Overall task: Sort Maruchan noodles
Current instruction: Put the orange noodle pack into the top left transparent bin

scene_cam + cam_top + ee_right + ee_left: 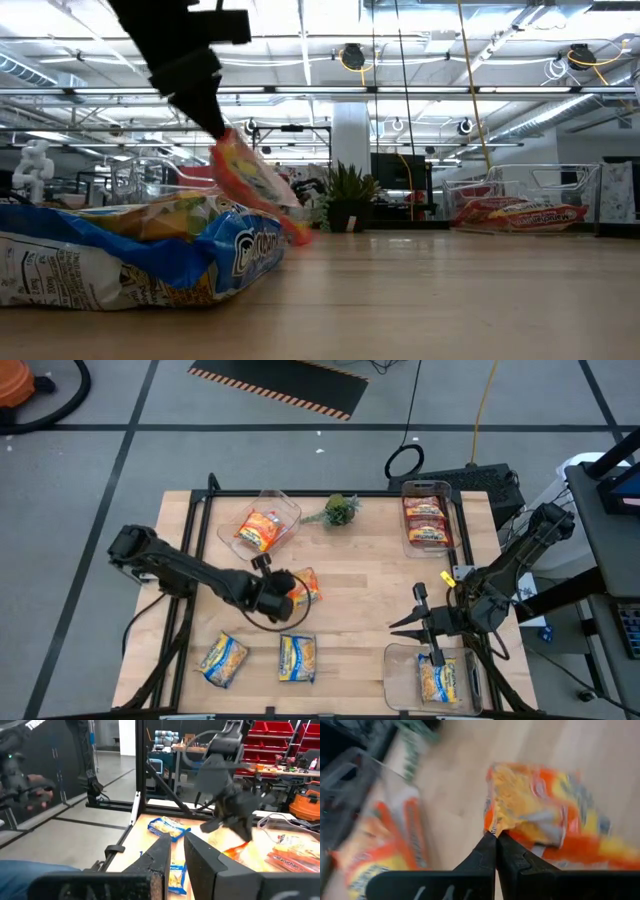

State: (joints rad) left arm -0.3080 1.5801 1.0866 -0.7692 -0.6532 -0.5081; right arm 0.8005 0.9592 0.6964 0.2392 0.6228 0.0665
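Jaws pinched shut: an orange packet (303, 588) is being carried by the left gripper (285, 596) at frame centre-left; delivery to the upper-left bin (288, 508) is being called for next. The right gripper (404, 622), jaws parted, is being held idle lower right.

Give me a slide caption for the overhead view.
Left gripper lifts an orange noodle packet mid-table; right gripper waits near the front bin.

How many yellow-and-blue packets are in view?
3: two loose on the table's near left, one in the near-right bin. More may be hidden beneath it.
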